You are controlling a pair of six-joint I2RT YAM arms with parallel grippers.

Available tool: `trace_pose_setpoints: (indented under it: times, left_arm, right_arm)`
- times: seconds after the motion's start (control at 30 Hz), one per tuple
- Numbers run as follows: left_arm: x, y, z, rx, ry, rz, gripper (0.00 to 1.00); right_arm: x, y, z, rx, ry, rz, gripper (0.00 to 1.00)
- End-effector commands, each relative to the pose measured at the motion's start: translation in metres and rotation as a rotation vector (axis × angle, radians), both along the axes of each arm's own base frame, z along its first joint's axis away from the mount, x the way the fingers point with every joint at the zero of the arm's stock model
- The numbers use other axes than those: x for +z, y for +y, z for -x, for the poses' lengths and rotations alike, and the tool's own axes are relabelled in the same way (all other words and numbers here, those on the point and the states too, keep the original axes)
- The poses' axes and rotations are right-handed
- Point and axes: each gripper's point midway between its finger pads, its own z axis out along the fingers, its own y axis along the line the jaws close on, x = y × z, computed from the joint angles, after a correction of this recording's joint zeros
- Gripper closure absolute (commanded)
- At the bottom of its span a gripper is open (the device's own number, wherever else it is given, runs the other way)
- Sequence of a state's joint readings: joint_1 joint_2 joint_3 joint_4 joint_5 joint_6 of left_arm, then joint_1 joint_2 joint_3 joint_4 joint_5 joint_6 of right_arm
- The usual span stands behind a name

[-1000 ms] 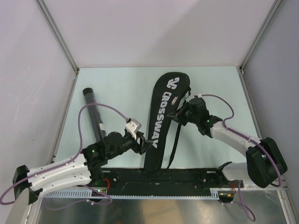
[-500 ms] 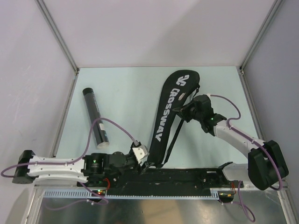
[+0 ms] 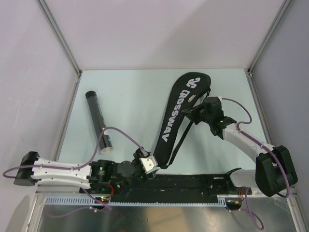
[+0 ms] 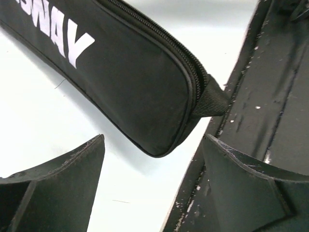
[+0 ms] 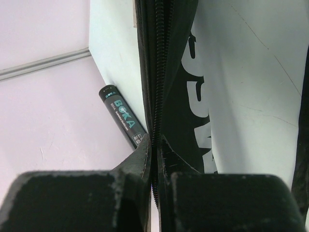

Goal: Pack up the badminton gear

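The black "CROSSWAY" racquet bag point(image 3: 176, 113) lies slanted across the table, wide end far, narrow end point(image 4: 145, 92) near. My right gripper point(image 3: 191, 113) is shut on the bag's zipper edge point(image 5: 155, 96) about halfway along its right side. Low by the base rail, my left gripper point(image 3: 150, 166) is open. Its fingers point(image 4: 67, 179) stand wide either side of the bag's narrow tip without touching it. The black tube point(image 3: 99, 121) lies on the left of the table, apart from both grippers; the right wrist view shows the tube point(image 5: 121, 115) beyond the bag.
The bag's black strap point(image 3: 180, 140) hangs loose along its right side. The black base rail point(image 3: 193, 181) runs along the near edge, right beside the left gripper. Grey walls with metal corner posts point(image 3: 60, 38) enclose the table.
My left gripper has opened wider and drawn back toward the base rail, uncovering the tube. The right gripper has swung the bag's wide end to the right.
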State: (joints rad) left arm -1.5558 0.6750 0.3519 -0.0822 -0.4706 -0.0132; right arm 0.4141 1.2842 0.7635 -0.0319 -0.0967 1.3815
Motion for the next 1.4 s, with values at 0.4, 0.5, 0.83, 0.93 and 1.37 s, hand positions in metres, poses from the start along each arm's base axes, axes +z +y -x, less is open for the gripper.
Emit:
trace_pose_setpoints:
  times: [0.4,0.5,0.83,0.93,1.37]
  left_arm:
    - [0.008,-0.011,-0.034,0.085,-0.268,-0.043,0.32]
    - [0.005,-0.01,-0.036,0.103,-0.27,-0.055,0.52]
    - [0.046,0.014,-0.048,0.192,-0.155,0.108,1.0]
    - [0.054,0.023,-0.047,0.188,-0.114,0.131,1.0]
    - [0.097,0.041,-0.025,0.116,0.038,0.238,1.0]
  right_arm:
    - [0.063,0.017,-0.013,0.022,-0.14,-0.138,1.0]
    - [0.061,0.018,-0.011,0.049,-0.149,-0.116,1.0]
    - [0.038,0.002,0.017,0.366,-0.381,0.279,0.58]
    - [0.038,-0.027,0.012,0.361,-0.431,0.414,0.51]
    - [0.048,-0.1,-0.038,0.4,-0.712,0.851,0.51]
